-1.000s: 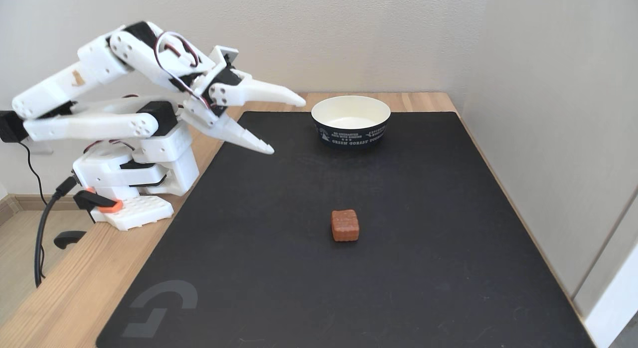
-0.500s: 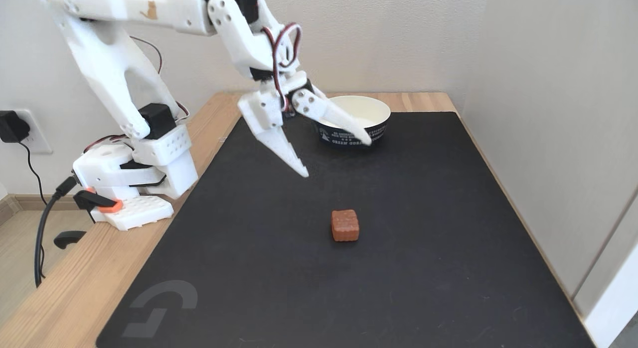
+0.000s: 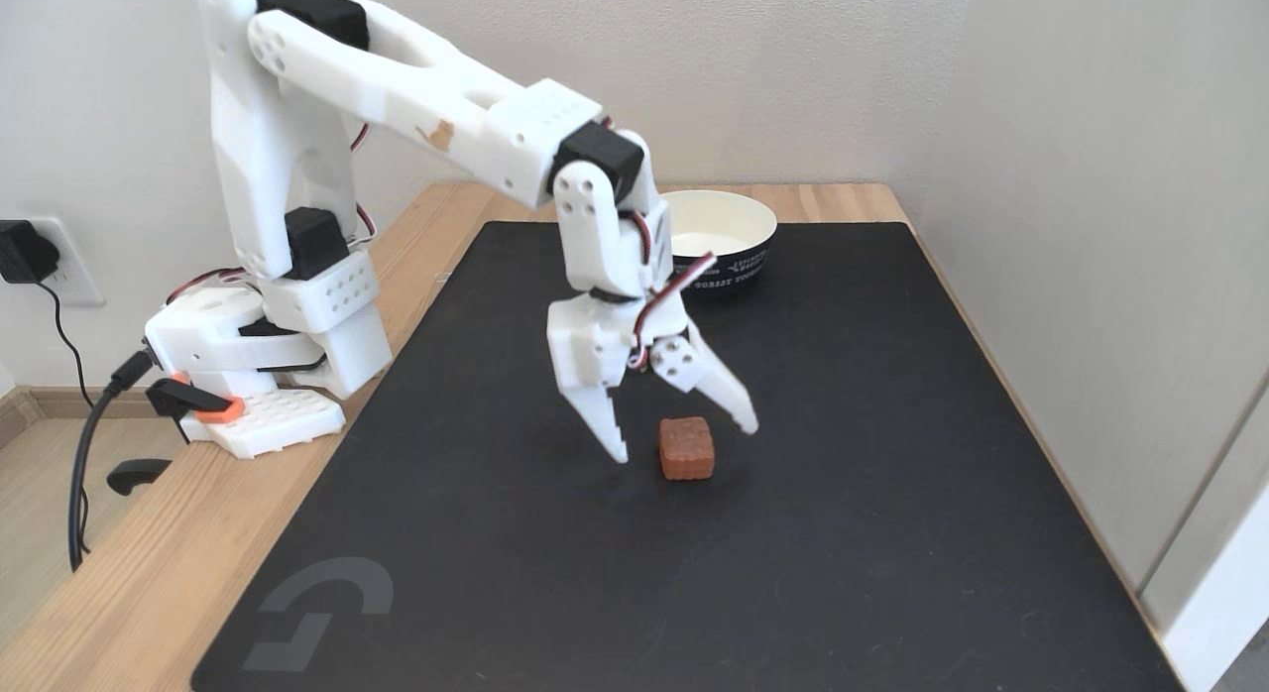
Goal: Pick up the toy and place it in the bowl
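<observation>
Hand lowered from beside the bowl to the toy at frame centre.

The hand is spread open, a finger on either side of the toy, none seen touching. The toy lies unmoved on the black mat, bumpy top up, slightly longer top-to-bottom. The bowl stands at upper centre.

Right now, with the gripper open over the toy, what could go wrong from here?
1. The gripper is open with one fingertip on each side of the toy, but the tip on the left hangs lower; coming down, it could nudge the toy sideways instead of trapping it.
2. The toy is small and rounded, so a shallow pinch may slip.
3. The bowl sits partly behind the arm, so a low carry could clip its rim.
</observation>
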